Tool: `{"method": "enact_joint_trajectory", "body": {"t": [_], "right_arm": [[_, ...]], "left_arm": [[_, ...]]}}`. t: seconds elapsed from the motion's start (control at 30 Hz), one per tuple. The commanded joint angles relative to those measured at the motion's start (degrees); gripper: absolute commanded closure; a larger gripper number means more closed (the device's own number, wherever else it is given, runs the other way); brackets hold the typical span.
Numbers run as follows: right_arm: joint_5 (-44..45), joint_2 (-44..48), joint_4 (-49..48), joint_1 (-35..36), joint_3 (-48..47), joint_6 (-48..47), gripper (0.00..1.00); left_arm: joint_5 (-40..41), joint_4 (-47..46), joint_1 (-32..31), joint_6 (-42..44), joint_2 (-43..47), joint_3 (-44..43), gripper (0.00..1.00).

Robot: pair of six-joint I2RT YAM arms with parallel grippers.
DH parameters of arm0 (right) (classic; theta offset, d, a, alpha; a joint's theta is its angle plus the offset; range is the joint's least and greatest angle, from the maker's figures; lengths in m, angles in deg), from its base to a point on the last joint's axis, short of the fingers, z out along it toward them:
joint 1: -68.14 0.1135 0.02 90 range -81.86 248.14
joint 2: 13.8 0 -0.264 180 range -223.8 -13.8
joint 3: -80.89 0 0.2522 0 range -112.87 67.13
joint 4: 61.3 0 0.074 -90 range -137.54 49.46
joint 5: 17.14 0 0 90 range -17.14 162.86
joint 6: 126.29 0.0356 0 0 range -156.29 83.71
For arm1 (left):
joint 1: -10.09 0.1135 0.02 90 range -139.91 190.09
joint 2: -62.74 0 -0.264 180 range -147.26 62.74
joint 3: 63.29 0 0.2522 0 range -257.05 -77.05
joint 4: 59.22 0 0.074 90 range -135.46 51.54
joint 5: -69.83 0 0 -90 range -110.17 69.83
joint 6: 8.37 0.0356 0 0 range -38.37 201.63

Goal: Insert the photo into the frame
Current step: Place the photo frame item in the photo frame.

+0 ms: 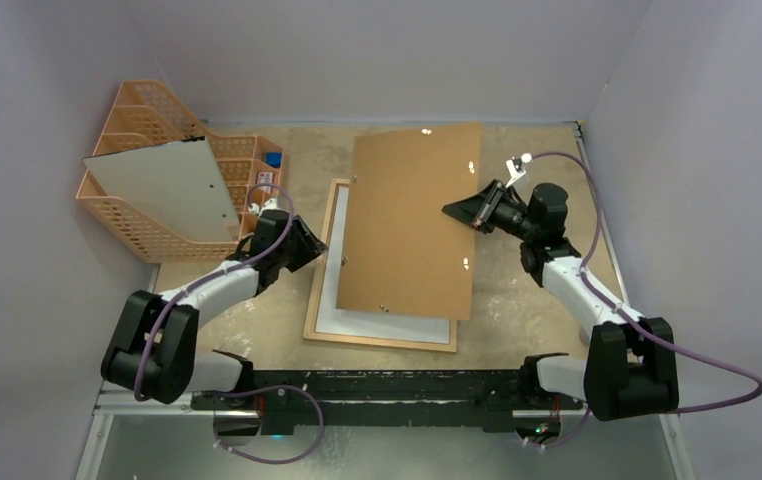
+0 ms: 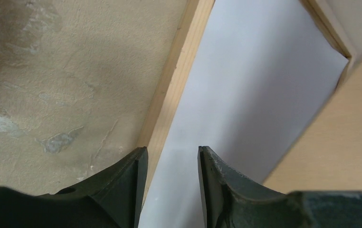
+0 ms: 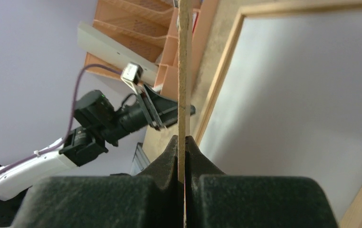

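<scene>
The frame [image 1: 377, 340] of thin light wood lies flat at the table's middle. A white sheet [image 1: 382, 322] lies inside it; it looks like the photo's plain back, and no print shows. My right gripper [image 1: 467, 212] is shut on the right edge of the brown hardboard panel [image 1: 412, 220] and holds it tilted over the frame. In the right wrist view the panel's thin edge [image 3: 184, 71] runs between the pads of that gripper [image 3: 184, 140]. My left gripper [image 1: 315, 245] is open and empty; in the left wrist view it [image 2: 172, 149] straddles the frame's left rail [image 2: 174, 90] and the white sheet [image 2: 245, 95].
An orange mesh organizer [image 1: 147, 150] stands at the back left with a pale grey blank sheet [image 1: 167, 185] leaning on it. A small blue item [image 1: 274, 159] sits in one of its compartments. Walls close in the back and both sides.
</scene>
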Motion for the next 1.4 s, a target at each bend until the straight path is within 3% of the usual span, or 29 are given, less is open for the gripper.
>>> {"method": "enact_joint_trajectory", "body": {"t": [0.0, 0.4, 0.73, 1.37], "right_arm": [[-2.6, 1.9, -8.4, -0.2, 4.5, 5.3, 1.00], [-2.6, -4.3, -20.7, -0.2, 12.3, 13.1, 1.00], [-5.1, -12.2, -22.0, 0.8, 11.7, 14.0, 1.00], [-5.2, -24.7, -31.2, 5.6, 8.1, 18.5, 1.00]], "left_arm": [[0.5, 0.4, 0.0, 2.5, 3.4, -2.2, 0.55], [3.5, 1.9, 0.0, 5.3, 1.0, -2.5, 0.55], [2.0, 0.9, 0.0, 5.8, -2.4, -2.4, 0.63], [0.8, -0.1, 0.0, 5.7, -2.8, -1.2, 0.69]]}}
